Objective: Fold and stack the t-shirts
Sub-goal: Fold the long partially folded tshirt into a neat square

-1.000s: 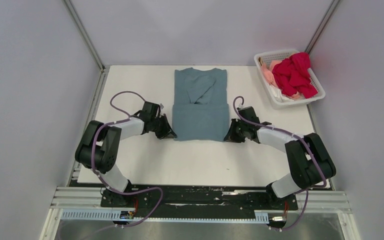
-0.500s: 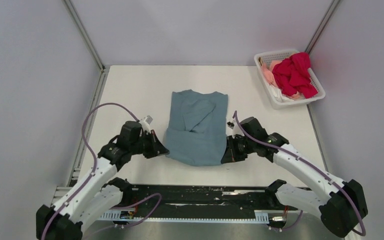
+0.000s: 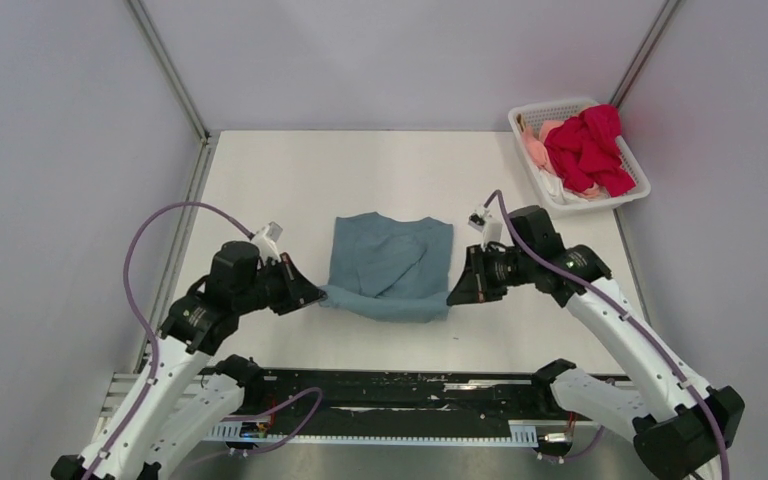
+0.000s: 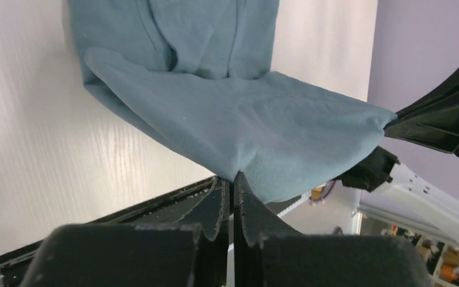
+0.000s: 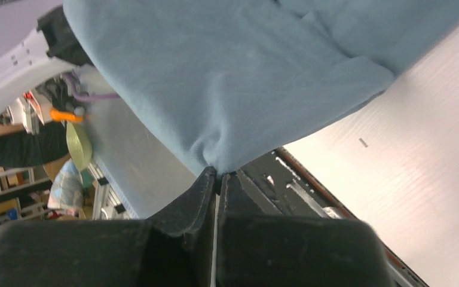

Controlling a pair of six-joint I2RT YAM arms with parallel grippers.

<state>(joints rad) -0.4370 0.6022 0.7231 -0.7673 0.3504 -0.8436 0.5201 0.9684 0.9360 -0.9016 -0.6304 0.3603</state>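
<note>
The dusty blue-grey t-shirt (image 3: 392, 265), partly folded, lies in the middle of the table, its near edge lifted. My left gripper (image 3: 316, 296) is shut on the near left corner of it (image 4: 239, 119). My right gripper (image 3: 454, 297) is shut on the near right corner (image 5: 239, 78). The cloth hangs between the two grippers above the table, while its far part rests on the table. A bright red t-shirt (image 3: 588, 150) and a pale pink one (image 3: 537, 150) lie heaped in the white basket (image 3: 574, 203) at the far right.
The white table top (image 3: 280, 180) is bounded by a metal rail (image 3: 410, 385) at the near edge and grey walls on the left, the far side and the right. The basket sits at the far right corner.
Both grippers have pulled the blue-grey shirt towards the near edge and lifted its near edge. The shirt has slid nearer, and both arms have drawn back and risen.
</note>
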